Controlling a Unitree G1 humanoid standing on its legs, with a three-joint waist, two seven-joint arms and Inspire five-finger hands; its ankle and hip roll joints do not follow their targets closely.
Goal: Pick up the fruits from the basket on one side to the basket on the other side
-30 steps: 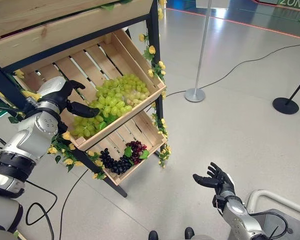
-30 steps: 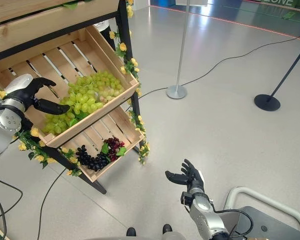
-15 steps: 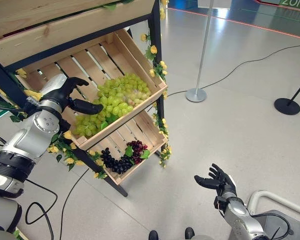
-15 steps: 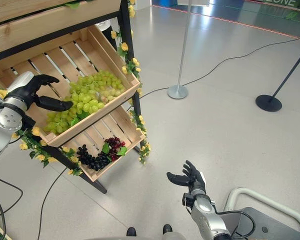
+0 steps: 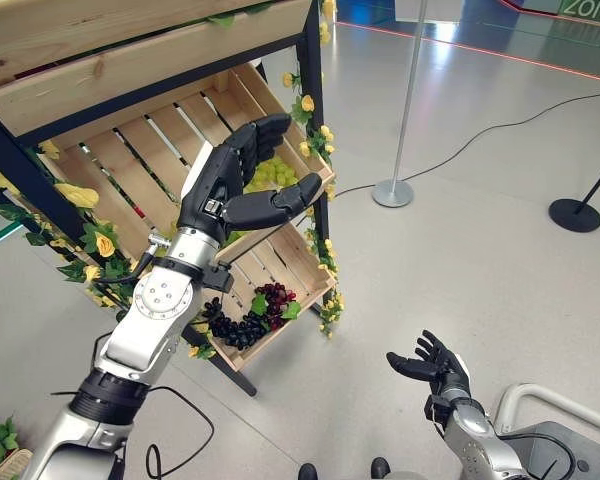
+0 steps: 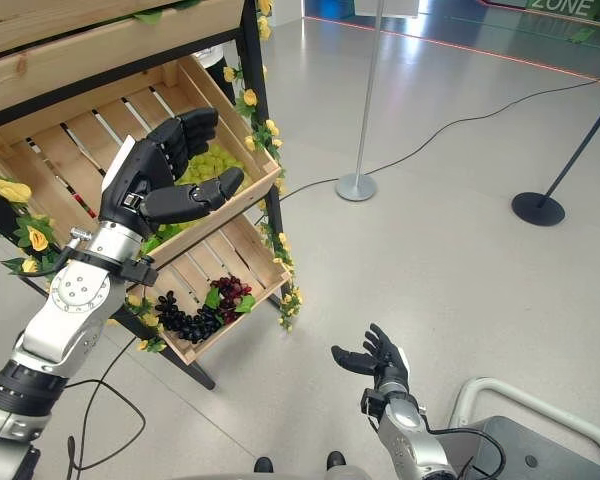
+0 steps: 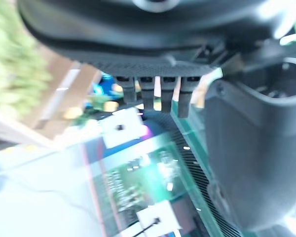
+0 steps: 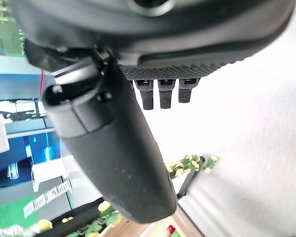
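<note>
Though light, the green grapes (image 6: 212,163) in the upper crate (image 6: 75,150) look soft and crushable; best held by the stem. Left hand (image 6: 165,175) spread, empty; right hand (image 6: 378,355) likewise.

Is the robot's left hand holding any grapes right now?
No, the left hand is raised in front of the upper crate with straight fingers and nothing between them and the thumb, while the green grapes lie behind it.

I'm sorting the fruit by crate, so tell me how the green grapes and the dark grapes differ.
The green grapes are pale green and lie in the upper crate, partly behind the left hand. The dark grapes are black and red, lying in plain sight in the lower crate. Both are bunches resting on wooden slats.
</note>
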